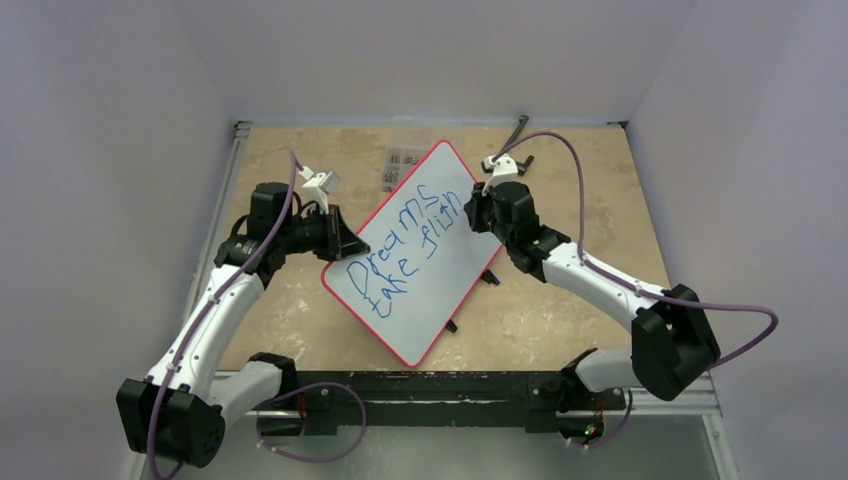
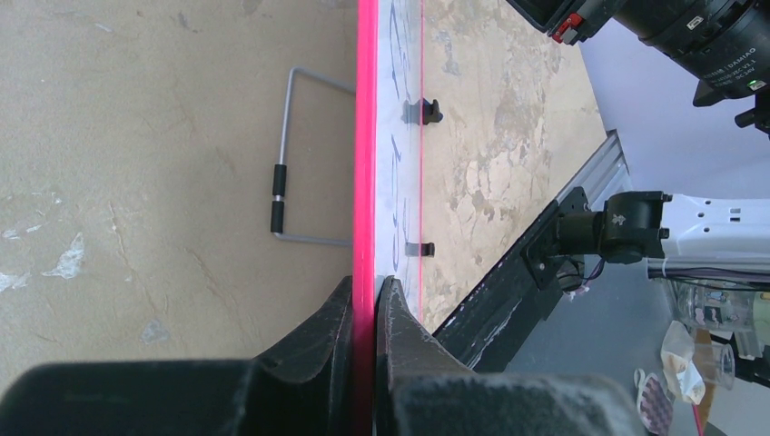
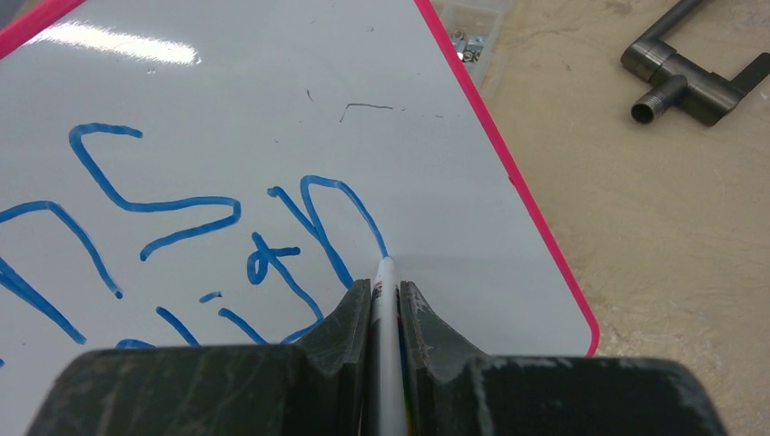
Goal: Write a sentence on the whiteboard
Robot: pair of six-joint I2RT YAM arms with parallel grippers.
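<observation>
Marker (image 3: 385,313) mostly buried in the right gripper (image 3: 385,287), tip at the sentence (image 1: 405,245); left gripper (image 2: 366,289) reaches in sideways, clamped on the whiteboard (image 2: 366,136) rim

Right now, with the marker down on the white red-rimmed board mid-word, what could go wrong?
1. The left gripper pinches only the thin red rim of the white rectangular whiteboard; pen pressure might swing it.
2. The slim white marker in the right gripper writes close to the rim, so the blue handwritten lettering may run out of room.
</observation>
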